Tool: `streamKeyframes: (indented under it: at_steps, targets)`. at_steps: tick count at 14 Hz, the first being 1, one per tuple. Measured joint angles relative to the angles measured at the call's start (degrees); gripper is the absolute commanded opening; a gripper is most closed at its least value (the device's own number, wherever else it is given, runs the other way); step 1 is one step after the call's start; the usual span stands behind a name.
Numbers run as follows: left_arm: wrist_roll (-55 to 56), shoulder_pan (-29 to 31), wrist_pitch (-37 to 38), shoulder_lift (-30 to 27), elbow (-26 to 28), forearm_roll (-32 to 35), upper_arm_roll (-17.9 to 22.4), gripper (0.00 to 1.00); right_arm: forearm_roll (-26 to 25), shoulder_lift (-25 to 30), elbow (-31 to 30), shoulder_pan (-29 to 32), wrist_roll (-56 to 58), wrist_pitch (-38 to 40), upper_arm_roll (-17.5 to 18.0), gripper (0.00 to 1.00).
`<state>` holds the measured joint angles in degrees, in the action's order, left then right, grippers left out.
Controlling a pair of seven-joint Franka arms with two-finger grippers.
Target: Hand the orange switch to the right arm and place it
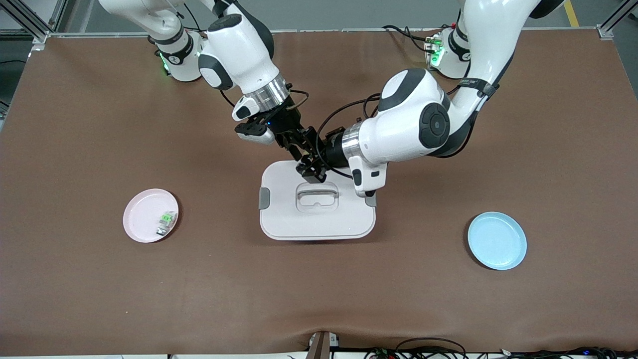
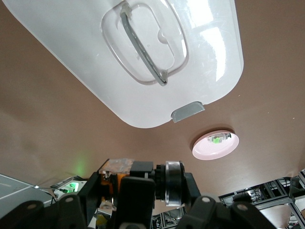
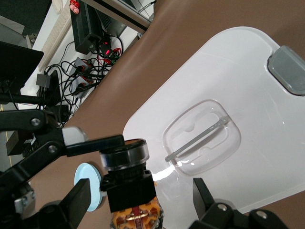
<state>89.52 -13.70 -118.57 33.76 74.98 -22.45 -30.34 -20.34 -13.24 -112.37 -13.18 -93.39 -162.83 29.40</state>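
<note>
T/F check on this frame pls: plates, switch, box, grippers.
1. The pink plate holds a green-and-white part. True.
2. The orange switch lies on the blue plate. False: it is up in the air between the two grippers, over the white box.
3. The left gripper and the right gripper meet over the white box. True.
4. The box is open, its lid off. False: the lid is on, its handle lying flat.
5. The right gripper is clamped shut. False: its fingers stand spread on either side of the switch, which the left gripper holds.
</note>
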Motion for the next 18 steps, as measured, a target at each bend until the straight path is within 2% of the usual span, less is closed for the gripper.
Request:
streamKeyframes:
  at_steps: [1,4,5,6,8,9,10,11,12,18]
  targets:
    - [0.0,0.0,0.0,0.0,0.0,0.0,0.0,0.0,0.0,0.0,0.0,-0.1,0.0,0.0,0.0,0.42]
    - [0.0,-0.1,0.0,0.0,0.0,0.0,0.0,0.0,0.0,0.0,0.3,-0.3,0.0,-0.1,0.1,0.28]
    - [-0.1,-0.1,0.1,0.0,0.0,0.0,0.0,0.0,-0.3,0.0,0.3,-0.3,0.2,0.1,0.1,0.2]
    - [-0.1,0.0,0.3,0.0,-0.1,0.0,0.0,0.0,-0.5,0.0,0.3,-0.3,0.4,0.1,0.1,0.0]
    - [-0.1,0.0,0.3,0.0,-0.1,0.0,0.0,0.0,-0.6,0.0,0.3,-0.3,0.4,0.1,0.1,0.0]
    - [-0.1,0.0,0.3,0.0,-0.1,0.0,0.0,0.07,-0.6,0.0,0.3,-0.3,0.4,0.1,0.1,0.0]
    - [-0.1,0.0,0.3,0.0,-0.1,0.0,0.0,0.28,-0.6,0.0,0.3,-0.3,0.4,0.1,0.1,0.0]
    - [-0.1,0.0,0.3,0.0,-0.1,0.0,0.0,0.9,-0.6,0.0,0.3,-0.3,0.4,0.1,0.1,0.0]
    - [-0.1,0.0,0.3,0.0,-0.1,0.0,0.0,1.0,-0.6,0.0,0.3,-0.3,0.4,0.1,0.1,0.0]
    - [-0.1,0.1,-0.1,0.1,-0.4,0.0,0.0,1.0,-0.6,0.0,0.7,-0.6,-0.2,0.0,0.3,0.0]
